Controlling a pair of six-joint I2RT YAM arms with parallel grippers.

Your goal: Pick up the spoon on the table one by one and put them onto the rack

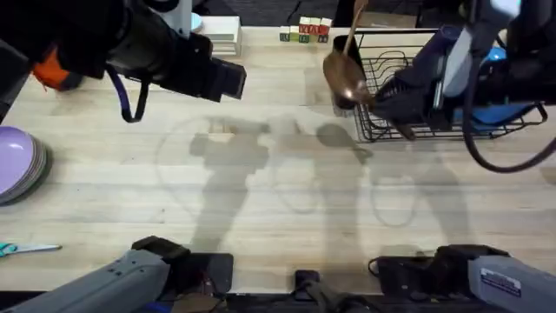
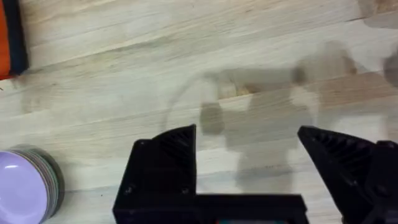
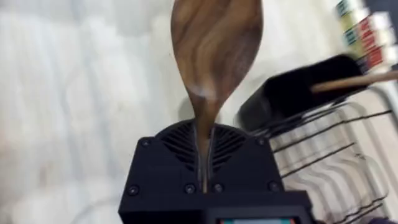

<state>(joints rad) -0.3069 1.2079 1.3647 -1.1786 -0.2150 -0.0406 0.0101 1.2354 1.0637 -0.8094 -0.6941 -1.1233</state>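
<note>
My right gripper (image 1: 382,96) is shut on the neck of a dark reddish-brown spoon (image 1: 344,76), held in the air above the table (image 1: 261,191) beside the near-left corner of the black wire rack (image 1: 452,130). In the right wrist view the spoon's glossy bowl (image 3: 214,43) sticks out past the shut gripper (image 3: 204,177). A lighter spoon (image 1: 354,26) stands handle-up in the rack's black caddy (image 3: 298,93). My left gripper (image 1: 228,80) hovers high over the table's left half, open with nothing between its fingers (image 2: 180,155).
A stack of purple plates (image 1: 17,161) sits at the left edge. Scissors (image 1: 26,249) lie near the front left. Coloured blocks (image 1: 304,30) and a white stand (image 1: 221,30) line the far edge. An orange object (image 1: 52,74) is at the far left.
</note>
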